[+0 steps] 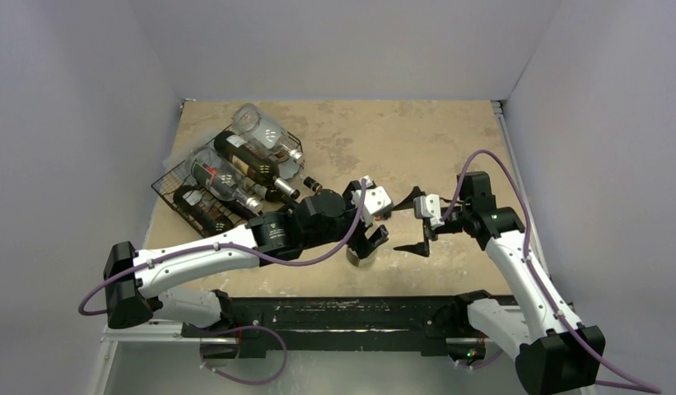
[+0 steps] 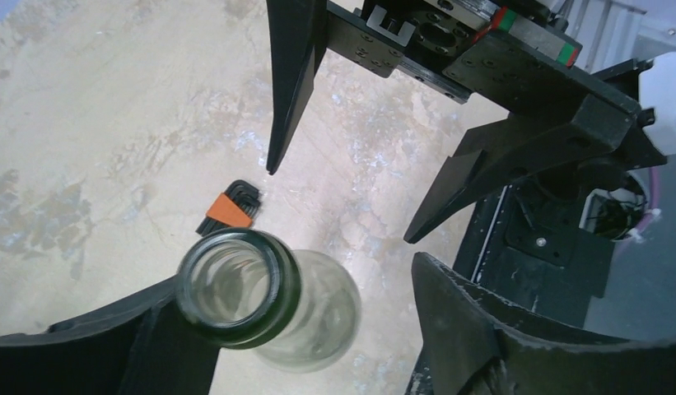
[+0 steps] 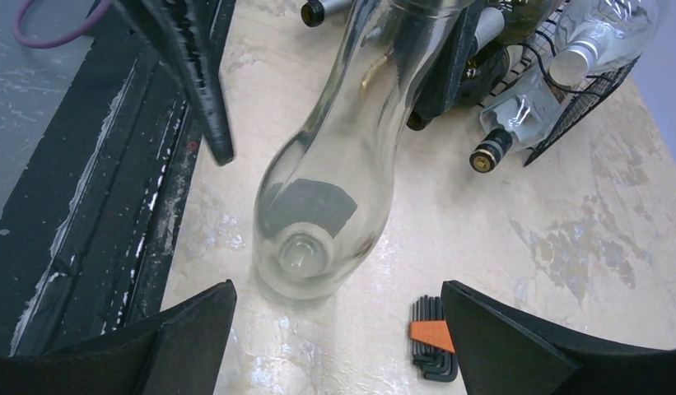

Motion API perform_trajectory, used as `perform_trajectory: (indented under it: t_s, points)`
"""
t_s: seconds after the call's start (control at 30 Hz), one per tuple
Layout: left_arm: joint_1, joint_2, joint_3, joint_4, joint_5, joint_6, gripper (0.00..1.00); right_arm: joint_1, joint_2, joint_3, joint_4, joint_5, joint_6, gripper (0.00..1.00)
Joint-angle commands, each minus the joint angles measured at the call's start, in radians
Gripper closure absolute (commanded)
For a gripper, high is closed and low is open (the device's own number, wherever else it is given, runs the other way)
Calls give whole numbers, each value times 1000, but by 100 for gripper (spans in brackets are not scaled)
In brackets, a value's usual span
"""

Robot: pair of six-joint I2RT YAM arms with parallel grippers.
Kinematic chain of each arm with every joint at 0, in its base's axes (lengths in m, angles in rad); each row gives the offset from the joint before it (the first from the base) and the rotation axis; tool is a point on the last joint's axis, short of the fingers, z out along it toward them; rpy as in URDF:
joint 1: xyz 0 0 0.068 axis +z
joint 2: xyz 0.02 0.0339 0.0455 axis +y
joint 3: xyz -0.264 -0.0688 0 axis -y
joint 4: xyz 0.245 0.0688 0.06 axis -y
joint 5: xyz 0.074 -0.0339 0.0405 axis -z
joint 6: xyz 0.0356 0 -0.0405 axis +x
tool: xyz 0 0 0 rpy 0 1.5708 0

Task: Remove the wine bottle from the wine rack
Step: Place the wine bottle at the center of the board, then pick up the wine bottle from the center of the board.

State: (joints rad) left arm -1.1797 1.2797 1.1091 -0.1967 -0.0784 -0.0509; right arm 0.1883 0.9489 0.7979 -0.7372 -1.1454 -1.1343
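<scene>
The black wire wine rack point(image 1: 174, 193) stands at the back left and holds several bottles, clear and dark; part of it shows in the right wrist view point(image 3: 585, 103). A clear empty wine bottle point(image 1: 361, 258) stands upright on the table in front of the arms, off the rack. My left gripper point(image 1: 369, 241) is open around its neck. In the left wrist view the bottle mouth point(image 2: 235, 288) rests against one finger, with a wide gap to the other finger point(image 2: 474, 329). My right gripper point(image 1: 421, 228) is open and empty just right of the bottle point(image 3: 318, 206).
A set of black hex keys in an orange holder point(image 3: 433, 336) lies on the table by the right gripper, also in the left wrist view point(image 2: 230, 207). The black-capped neck of a clear bottle lies at the edge of the rack. The black base rail point(image 1: 334, 317) runs along the near edge.
</scene>
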Motion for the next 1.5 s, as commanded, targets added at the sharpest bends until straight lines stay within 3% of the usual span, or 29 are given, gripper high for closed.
perform_trajectory:
  t_s: [0.0,0.13,0.5,0.8,1.1,1.47]
  points:
    - [2,-14,38,38,49,-43,19,-7,4,48,-22,-37,-8,1]
    - [3,-36,31,40,63,-59,11,-10,9,52,-32,-43,-10,1]
    - [56,-117,32,-17,11,-195,2,-9,31,92,-49,-78,30,1]
    - [95,-258,-15,-27,48,-274,0,31,65,245,-121,-11,127,1]
    - [104,-508,-186,-48,-20,-361,0,205,77,307,7,75,406,1]
    - [104,-821,-398,-189,-173,-510,0,273,166,343,73,57,497,5]
